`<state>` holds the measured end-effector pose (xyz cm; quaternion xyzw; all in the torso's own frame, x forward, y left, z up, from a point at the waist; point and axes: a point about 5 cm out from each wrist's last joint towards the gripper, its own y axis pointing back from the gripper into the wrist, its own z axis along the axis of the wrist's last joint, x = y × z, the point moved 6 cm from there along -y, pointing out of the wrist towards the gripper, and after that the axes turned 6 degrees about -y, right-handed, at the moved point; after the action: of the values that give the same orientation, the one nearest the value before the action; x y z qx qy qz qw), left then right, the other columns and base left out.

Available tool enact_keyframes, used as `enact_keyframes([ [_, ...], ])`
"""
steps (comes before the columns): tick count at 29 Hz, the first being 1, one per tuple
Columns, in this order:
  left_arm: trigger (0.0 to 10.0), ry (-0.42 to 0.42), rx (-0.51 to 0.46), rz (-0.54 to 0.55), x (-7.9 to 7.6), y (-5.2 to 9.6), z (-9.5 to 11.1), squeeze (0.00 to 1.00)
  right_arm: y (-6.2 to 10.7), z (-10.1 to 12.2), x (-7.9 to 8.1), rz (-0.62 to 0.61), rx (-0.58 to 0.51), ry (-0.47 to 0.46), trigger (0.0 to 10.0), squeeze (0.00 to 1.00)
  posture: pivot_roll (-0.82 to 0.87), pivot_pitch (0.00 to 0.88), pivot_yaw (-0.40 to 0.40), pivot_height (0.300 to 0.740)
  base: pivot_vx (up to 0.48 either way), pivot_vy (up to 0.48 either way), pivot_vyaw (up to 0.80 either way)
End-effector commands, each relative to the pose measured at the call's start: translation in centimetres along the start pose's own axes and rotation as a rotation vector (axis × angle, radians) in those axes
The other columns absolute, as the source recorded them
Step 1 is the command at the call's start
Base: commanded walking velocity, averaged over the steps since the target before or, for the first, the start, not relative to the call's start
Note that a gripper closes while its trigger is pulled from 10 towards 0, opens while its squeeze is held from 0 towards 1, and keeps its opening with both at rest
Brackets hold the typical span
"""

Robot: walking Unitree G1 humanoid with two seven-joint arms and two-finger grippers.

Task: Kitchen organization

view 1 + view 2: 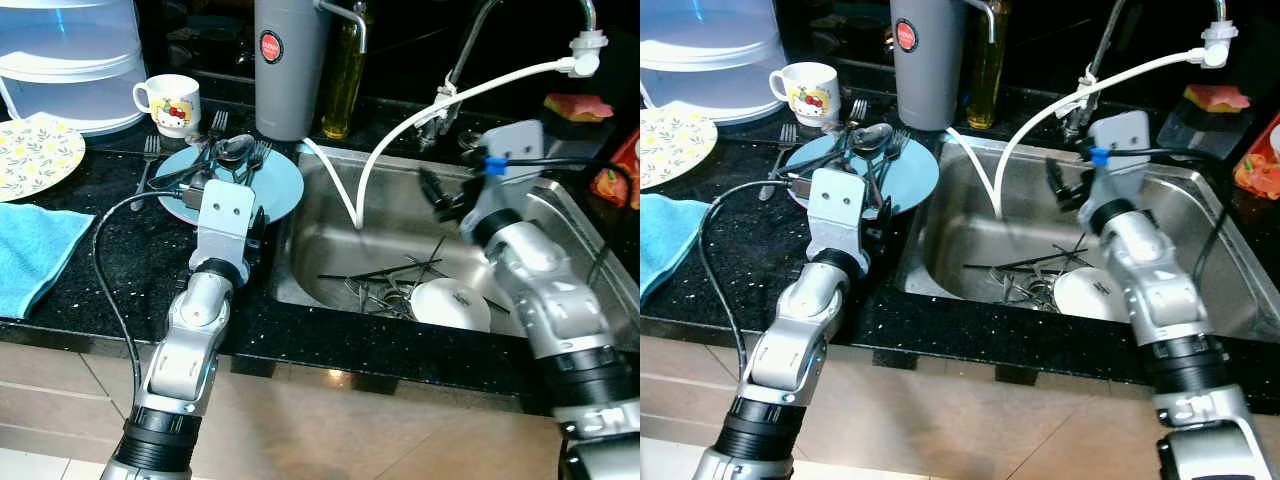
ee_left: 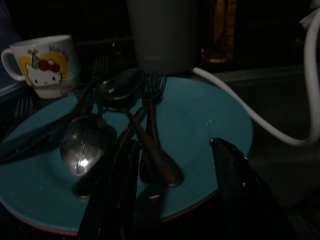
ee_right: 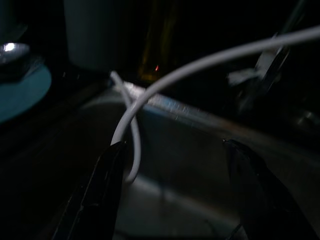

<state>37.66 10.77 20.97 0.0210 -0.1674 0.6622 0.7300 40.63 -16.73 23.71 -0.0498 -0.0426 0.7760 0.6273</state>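
So far the sorting looks about half done: several spoons and forks (image 2: pixel 130 125) lie heaped on the teal plate (image 1: pixel 280 190), which sits on the black table (image 1: pixel 120 260) just beside the sink (image 1: pixel 330 250). More cutlery (image 1: pixel 385 285) and a white bowl (image 1: pixel 452 305) wait in the basin, so the rest, I judge, is yet to be moved.

The left claw (image 2: pixel 175 185) reaches over the plate's near rim, its fingers spread with nothing between them. The right claw (image 3: pixel 172 192) hangs above the sink, fingers wide apart and empty, near the white hose (image 1: pixel 400 130).
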Motion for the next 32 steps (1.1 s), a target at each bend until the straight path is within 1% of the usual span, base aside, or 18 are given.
enact_keyframes([
  [1, 10.0, 0.007, -0.001, -0.013, -0.2, -0.4, 0.5, 0.00, 0.3, -0.8, 0.8, 0.017, 0.040, -0.029, 10.0, 0.00, 0.20, 0.033, -0.077, 0.740, 0.000, 0.000, 0.00],
  [3, 10.0, 0.012, -0.008, -0.009, -0.1, -0.6, 0.9, 0.00, 0.5, -1.3, 1.8, 0.043, 0.060, -0.040, 10.0, 0.00, 0.20, 0.033, -0.077, 0.740, 0.000, 0.000, 0.00],
  [5, 10.0, 0.017, -0.014, -0.002, 0.2, -1.0, 1.6, 0.00, 0.7, -1.9, 3.2, 0.086, 0.082, -0.046, 10.0, 0.00, 0.20, 0.033, -0.076, 0.740, 0.000, 0.000, 0.00],
  [6, 10.0, 0.017, -0.014, -0.002, 0.2, -1.0, 1.6, 0.00, 0.7, -1.9, 3.2, 0.086, 0.082, -0.046, 10.0, 0.00, 0.20, 0.033, -0.076, 0.740, 0.000, 0.000, 0.00],
  [8, 10.0, 0.020, -0.011, 0.009, 0.4, -1.4, 2.0, 0.00, 0.9, -2.2, 4.0, 0.107, 0.096, -0.053, 10.0, 0.00, 0.20, 0.033, -0.076, 0.740, 0.000, 0.000, 0.00],
  [9, 10.0, 0.020, -0.011, 0.009, 0.4, -1.4, 2.0, 0.00, 0.9, -2.2, 4.0, 0.107, 0.096, -0.053, 10.0, 0.00, 0.20, 0.033, -0.076, 0.740, 0.000, 0.000, 0.00],
  [12, 10.0, 0.033, -0.023, 0.031, 1.3, -2.2, 3.0, 0.00, 0.9, -2.3, 4.8, 0.122, 0.105, -0.068, 10.0, 0.00, 0.21, 0.033, -0.073, 0.740, 0.000, 0.000, 0.00],
  [15, 10.0, 0.032, -0.029, 0.034, 1.5, -2.4, 3.3, 0.00, 0.8, -2.1, 4.7, 0.115, 0.101, -0.073, 10.0, 0.00, 0.21, 0.032, -0.073, 0.740, 0.000, 0.000, 0.00],
  [23, 10.0, 0.033, -0.009, 0.038, 1.6, -2.2, 2.9, 0.00, 1.0, -2.0, 4.3, 0.108, 0.109, -0.069, 10.0, 0.00, 0.21, 0.033, -0.075, 0.740, 0.000, 0.000, 0.00],
  [25, 10.0, 0.029, 0.072, 0.053, 1.8, -2.4, 1.7, 0.00, 1.1, -2.0, 4.4, 0.110, 0.112, -0.068, 10.0, 0.00, 0.21, 0.034, -0.076, 0.740, 0.000, 0.000, 0.00],
  [26, 10.0, 0.029, 0.072, 0.053, 1.8, -2.4, 1.7, 0.00, 1.1, -2.0, 4.4, 0.110, 0.112, -0.068, 10.0, 0.00, 0.21, 0.034, -0.076, 0.740, 0.000, 0.000, 0.00],
  [27, 10.0, 0.030, 0.103, 0.061, 2.0, -2.5, 1.2, 0.00, 1.1, -1.9, 4.4, 0.112, 0.112, -0.067, 10.0, 0.00, 0.21, 0.034, -0.076, 0.740, 0.000, 0.000, 0.00],
  [28, 10.0, 0.006, 0.156, 0.082, 2.5, -2.9, 0.7, 0.00, 1.2, -1.6, 4.7, 0.128, 0.104, -0.064, 10.0, 0.00, 0.20, 0.035, -0.078, 0.740, 0.000, 0.000, 0.00],
  [31, 10.0, 0.030, 0.200, 0.104, 3.6, -3.8, 1.1, 0.00, 1.2, -0.2, 5.1, 0.153, 0.054, -0.072, 10.0, 0.00, 0.20, 0.035, -0.079, 0.740, 0.000, 0.000, 0.00],
  [32, 10.0, 0.035, 0.231, 0.128, 4.5, -4.5, 1.4, 0.00, 1.1, 1.2, 5.5, 0.171, 0.002, -0.095, 10.0, 0.00, 0.21, 0.033, -0.080, 0.740, 0.000, 0.000, 0.00],
])
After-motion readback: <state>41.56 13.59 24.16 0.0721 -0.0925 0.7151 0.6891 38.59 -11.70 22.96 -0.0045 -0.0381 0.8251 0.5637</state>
